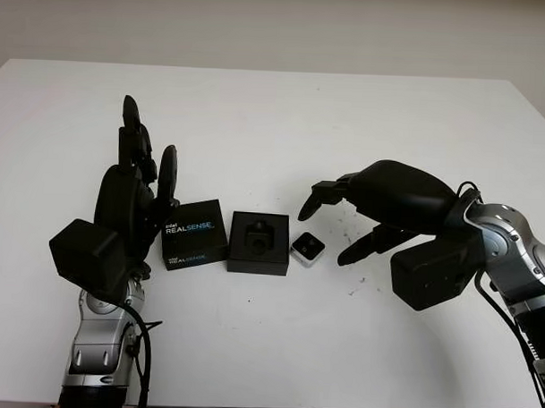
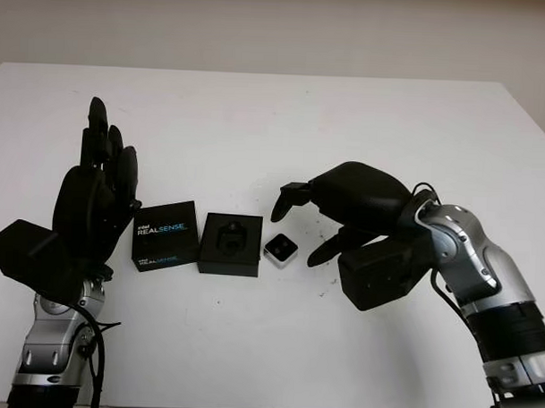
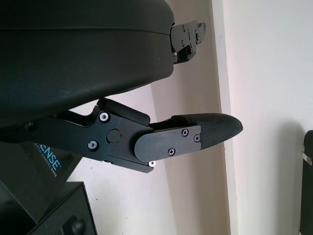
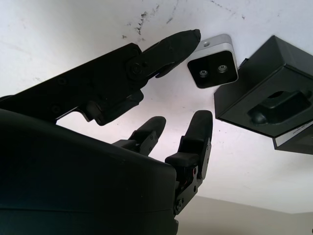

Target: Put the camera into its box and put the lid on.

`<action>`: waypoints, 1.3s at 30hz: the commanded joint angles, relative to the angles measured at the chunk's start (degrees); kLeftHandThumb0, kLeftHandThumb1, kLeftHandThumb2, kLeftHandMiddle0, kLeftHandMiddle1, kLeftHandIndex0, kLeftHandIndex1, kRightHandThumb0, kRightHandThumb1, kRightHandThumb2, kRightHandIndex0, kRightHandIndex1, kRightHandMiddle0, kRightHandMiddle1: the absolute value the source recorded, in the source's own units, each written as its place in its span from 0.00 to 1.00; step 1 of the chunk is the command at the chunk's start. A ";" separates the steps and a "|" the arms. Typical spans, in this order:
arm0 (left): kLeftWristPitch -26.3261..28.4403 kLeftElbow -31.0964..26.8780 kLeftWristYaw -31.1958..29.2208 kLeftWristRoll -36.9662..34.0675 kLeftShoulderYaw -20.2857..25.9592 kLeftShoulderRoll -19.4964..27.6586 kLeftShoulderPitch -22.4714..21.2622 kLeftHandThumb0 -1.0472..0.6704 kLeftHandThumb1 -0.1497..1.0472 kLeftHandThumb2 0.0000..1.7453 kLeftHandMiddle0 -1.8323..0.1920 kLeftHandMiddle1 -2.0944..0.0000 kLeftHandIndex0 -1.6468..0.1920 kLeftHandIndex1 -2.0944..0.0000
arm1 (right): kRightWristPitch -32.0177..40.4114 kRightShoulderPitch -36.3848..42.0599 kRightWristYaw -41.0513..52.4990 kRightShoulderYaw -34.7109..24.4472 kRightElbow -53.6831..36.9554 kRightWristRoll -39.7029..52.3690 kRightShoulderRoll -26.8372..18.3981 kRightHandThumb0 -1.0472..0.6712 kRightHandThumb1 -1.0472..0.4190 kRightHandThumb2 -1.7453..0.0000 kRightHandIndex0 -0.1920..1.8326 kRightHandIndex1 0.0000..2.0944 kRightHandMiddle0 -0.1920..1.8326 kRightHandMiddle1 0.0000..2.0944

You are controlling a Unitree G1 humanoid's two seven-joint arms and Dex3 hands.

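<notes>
A small silver camera (image 1: 308, 248) with a black face lies on the white table, just right of the open black box (image 1: 259, 243) with its moulded insert. The lid (image 1: 194, 233), printed REALSENSE, lies flat to the left of the box. My right hand (image 1: 330, 222) hovers open just right of the camera, one fingertip (image 4: 188, 37) close beside the camera (image 4: 213, 61), nothing held. My left hand (image 1: 141, 177) stands upright and open just left of the lid, beside the lid's edge (image 3: 49, 161).
The white table (image 1: 276, 115) stretches wide behind the objects up to a pale wall. A few small dark specks (image 1: 348, 232) mark the surface near the right hand.
</notes>
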 commanded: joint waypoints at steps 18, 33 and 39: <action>0.54 -1.70 -0.06 -0.16 0.33 0.28 0.50 0.18 1.00 0.31 1.00 1.00 1.00 1.00 | 0.91 -0.46 -0.93 2.03 1.88 -1.35 1.08 0.28 0.18 0.97 0.32 0.23 0.26 0.35; 1.22 -2.00 0.27 -0.39 0.31 -0.18 0.45 0.18 1.00 0.30 1.00 1.00 1.00 1.00 | 0.70 -0.36 0.16 2.76 2.84 -1.96 1.77 0.29 0.17 0.97 0.32 0.21 0.29 0.30; 1.16 -2.05 0.15 0.00 0.11 0.12 0.55 0.18 1.00 0.31 1.00 1.00 1.00 1.00 | -0.81 -0.66 -1.19 3.52 4.97 -2.26 2.17 0.29 0.18 0.97 0.34 0.23 0.30 0.31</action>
